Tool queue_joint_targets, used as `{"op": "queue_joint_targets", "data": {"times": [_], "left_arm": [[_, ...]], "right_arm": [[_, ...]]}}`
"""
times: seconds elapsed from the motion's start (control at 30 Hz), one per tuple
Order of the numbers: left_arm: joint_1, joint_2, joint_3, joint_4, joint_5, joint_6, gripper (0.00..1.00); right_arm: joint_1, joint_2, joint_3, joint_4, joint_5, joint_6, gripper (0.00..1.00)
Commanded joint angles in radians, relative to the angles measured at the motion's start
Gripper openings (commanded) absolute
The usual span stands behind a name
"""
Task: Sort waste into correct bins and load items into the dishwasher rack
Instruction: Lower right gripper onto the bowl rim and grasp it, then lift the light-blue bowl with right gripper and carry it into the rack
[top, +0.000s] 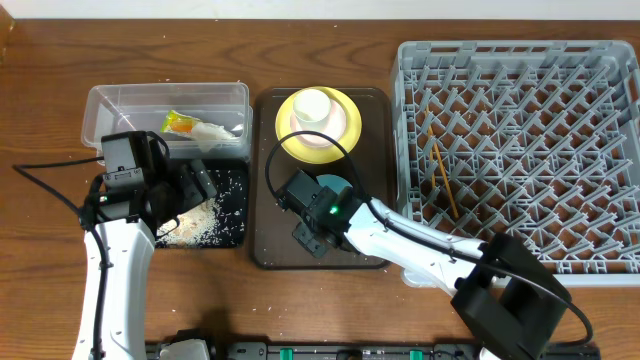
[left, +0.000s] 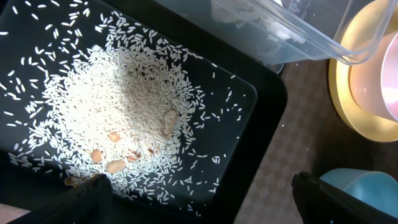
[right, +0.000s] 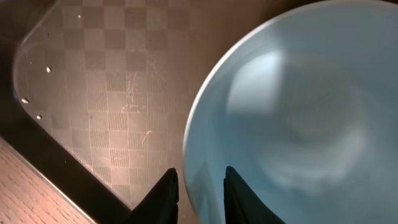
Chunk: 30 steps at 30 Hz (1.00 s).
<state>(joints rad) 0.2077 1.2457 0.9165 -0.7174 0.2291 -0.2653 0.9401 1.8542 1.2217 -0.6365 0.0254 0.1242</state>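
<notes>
My right gripper (right: 200, 171) is closing on the rim of the light blue bowl (right: 298, 112), one finger outside and one inside; overhead, this bowl (top: 337, 185) sits on the brown serving tray (top: 268, 250). My left gripper (left: 205, 208) hangs open over the black tray (left: 249, 155), which holds a heap of white rice grains (left: 124, 106). The white cup (top: 312, 106) stands in the pink bowl (top: 322, 142) on the yellow plate (top: 345, 125). A snack wrapper (top: 180, 124) and a white wrapper (top: 212, 130) lie in the clear tub (top: 110, 105). Chopsticks (top: 441, 172) rest in the grey dishwasher rack (top: 520, 60).
The clear tub stands directly behind the black tray (top: 232, 225), left of the brown tray. A few brownish scraps (left: 115, 165) lie among the rice. The rack fills the table's right side. My right arm (top: 430, 250) crosses the front of the table.
</notes>
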Motion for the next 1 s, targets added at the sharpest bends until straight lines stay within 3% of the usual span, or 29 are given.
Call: {"op": "queue_joint_targets", "data": {"times": [0.0,0.17,0.33,0.63,0.97], "left_arm": [[0.003,0.002,0.019,0.000,-0.006,0.000,0.95],[0.003,0.002,0.019,0.000,-0.006,0.000,0.95],[0.003,0.002,0.019,0.000,-0.006,0.000,0.95],[0.003,0.002,0.019,0.000,-0.006,0.000,0.95],[0.003,0.002,0.019,0.000,-0.006,0.000,0.95]], "right_arm": [[0.010,0.023,-0.008,0.006,-0.005,-0.010,0.21],[0.010,0.043,-0.008,0.012,-0.005,-0.010,0.19],[0.010,0.043,-0.007,0.015,-0.004,-0.010,0.01],[0.010,0.027,0.018,-0.010,-0.004,-0.010,0.01],[-0.109,-0.192,0.280,-0.161,-0.160,0.009,0.01]]}}
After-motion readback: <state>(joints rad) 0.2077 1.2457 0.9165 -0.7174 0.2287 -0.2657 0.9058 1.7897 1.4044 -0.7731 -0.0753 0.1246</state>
